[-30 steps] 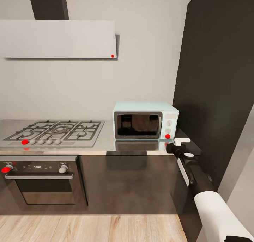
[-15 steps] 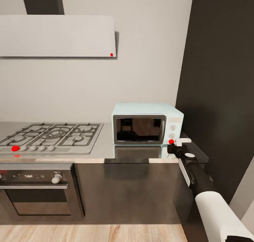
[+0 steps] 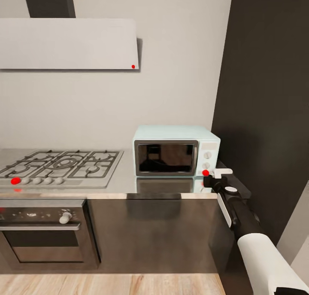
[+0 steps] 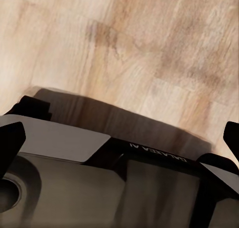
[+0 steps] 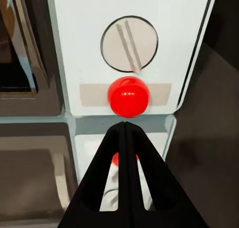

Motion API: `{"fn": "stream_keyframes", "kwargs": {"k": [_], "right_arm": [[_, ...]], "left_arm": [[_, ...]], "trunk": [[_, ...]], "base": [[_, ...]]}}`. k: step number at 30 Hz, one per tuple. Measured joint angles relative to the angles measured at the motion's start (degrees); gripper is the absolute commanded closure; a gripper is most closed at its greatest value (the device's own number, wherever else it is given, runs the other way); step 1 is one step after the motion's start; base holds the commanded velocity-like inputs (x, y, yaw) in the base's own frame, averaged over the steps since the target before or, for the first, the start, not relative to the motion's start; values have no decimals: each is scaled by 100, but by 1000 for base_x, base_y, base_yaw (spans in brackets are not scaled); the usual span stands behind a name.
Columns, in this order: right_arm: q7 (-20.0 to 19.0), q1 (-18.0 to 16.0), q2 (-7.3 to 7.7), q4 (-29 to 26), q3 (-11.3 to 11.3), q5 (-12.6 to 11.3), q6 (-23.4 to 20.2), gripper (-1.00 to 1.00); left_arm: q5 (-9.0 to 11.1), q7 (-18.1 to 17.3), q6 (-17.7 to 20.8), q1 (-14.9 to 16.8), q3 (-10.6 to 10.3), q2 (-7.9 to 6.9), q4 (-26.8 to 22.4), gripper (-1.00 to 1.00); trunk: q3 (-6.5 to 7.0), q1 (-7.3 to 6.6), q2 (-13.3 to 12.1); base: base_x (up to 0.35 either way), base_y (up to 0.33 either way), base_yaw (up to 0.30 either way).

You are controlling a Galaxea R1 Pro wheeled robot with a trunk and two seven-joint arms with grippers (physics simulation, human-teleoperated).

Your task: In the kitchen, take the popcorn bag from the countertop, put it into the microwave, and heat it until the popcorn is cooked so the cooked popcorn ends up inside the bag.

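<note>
Mint-blue, the small retro box microwave (image 3: 176,150) stands on the glossy grey steel bench (image 3: 124,181), just ahead of my right hand (image 5: 126,126). Its fingers are pressed together, pointing at the red round button (image 5: 128,96). I judge a light, stiff push suffices.

Even, soft light; glossy countertop (image 3: 124,181) mirrors (slightly blurred renders).
</note>
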State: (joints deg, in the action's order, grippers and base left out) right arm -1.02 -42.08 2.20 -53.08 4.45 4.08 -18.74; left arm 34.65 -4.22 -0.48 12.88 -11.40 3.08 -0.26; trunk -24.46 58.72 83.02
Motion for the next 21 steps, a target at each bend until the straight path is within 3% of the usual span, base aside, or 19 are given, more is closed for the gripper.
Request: {"fn": "stream_keyframes", "kwargs": {"k": [21], "right_arm": [[-46,0,9,114,-2,5,0,100]], "left_arm": [[4,9,0,0,0,7,3,-100]], "trunk": [[0,-1,0]], "base": [[50,-17,0]]}}
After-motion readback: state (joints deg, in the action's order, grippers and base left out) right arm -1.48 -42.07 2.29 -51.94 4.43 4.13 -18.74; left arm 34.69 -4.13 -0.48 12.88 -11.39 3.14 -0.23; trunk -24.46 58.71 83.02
